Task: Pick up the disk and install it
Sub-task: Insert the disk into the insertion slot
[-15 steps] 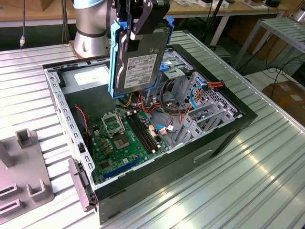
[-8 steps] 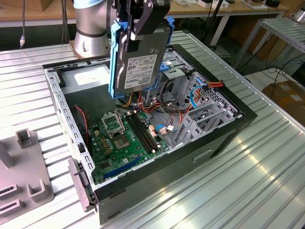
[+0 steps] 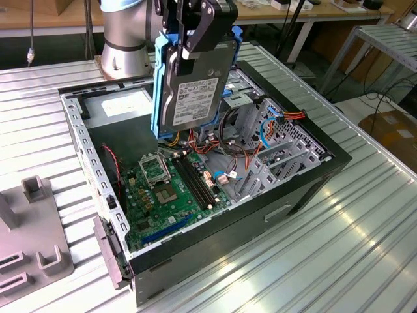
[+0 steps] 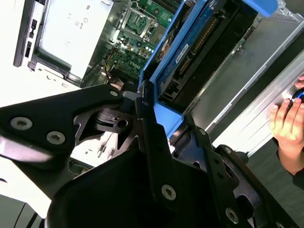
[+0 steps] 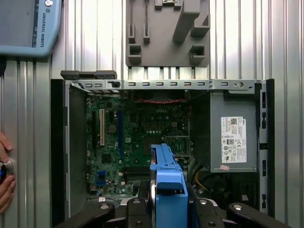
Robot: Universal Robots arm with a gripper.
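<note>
Grey metal disk (image 3: 195,85), blue-railed, hung upright at upper centre of the exterior view, over the open computer case (image 3: 306,189). Jaws of the gripper (image 3: 190,45) were clamped on its top end. Judged rigid, weighty, shock-sensitive; rails suit gripping.

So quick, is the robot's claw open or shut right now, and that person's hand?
Gripper: shut on the disk, upright over the computer case.
Person's hand: on the table; it holds a small dark object.

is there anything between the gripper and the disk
Nothing. In the exterior view the gripper is clamped straight onto the top of the disk, which it holds on end above the open computer case.
</note>
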